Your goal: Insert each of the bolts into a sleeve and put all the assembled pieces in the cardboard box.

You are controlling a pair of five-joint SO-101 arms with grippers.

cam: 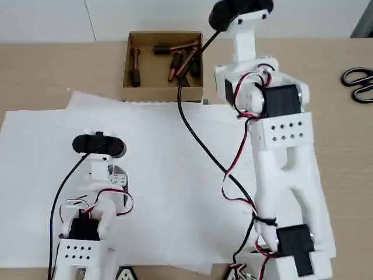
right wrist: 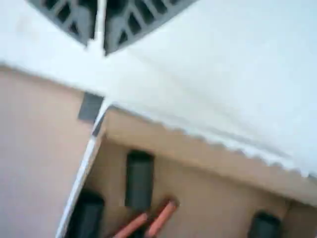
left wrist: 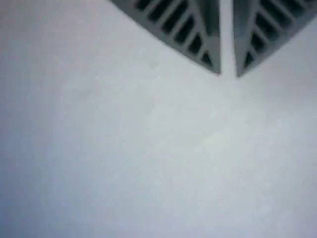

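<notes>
The cardboard box (cam: 163, 92) stands at the back of the table and holds several dark sleeves with copper bolts (cam: 180, 61), one lying apart at its left side (cam: 135, 65). The right arm (cam: 280, 116) stretches to the box's right front corner. Its gripper (right wrist: 99, 45) is shut with nothing in it, over the paper's edge just short of the box wall (right wrist: 198, 144). Inside the box lie a dark sleeve (right wrist: 139, 181) and copper bolts (right wrist: 153, 223). The left arm (cam: 93, 198) sits folded at the front left. Its gripper (left wrist: 228, 72) is shut and empty above white paper (left wrist: 148, 148).
White paper sheets (cam: 163, 175) cover the middle and front of the wooden table (cam: 46, 70). Black-handled scissors (cam: 358, 81) lie at the far right. A black cable (cam: 198, 140) runs from the right arm's camera across the paper.
</notes>
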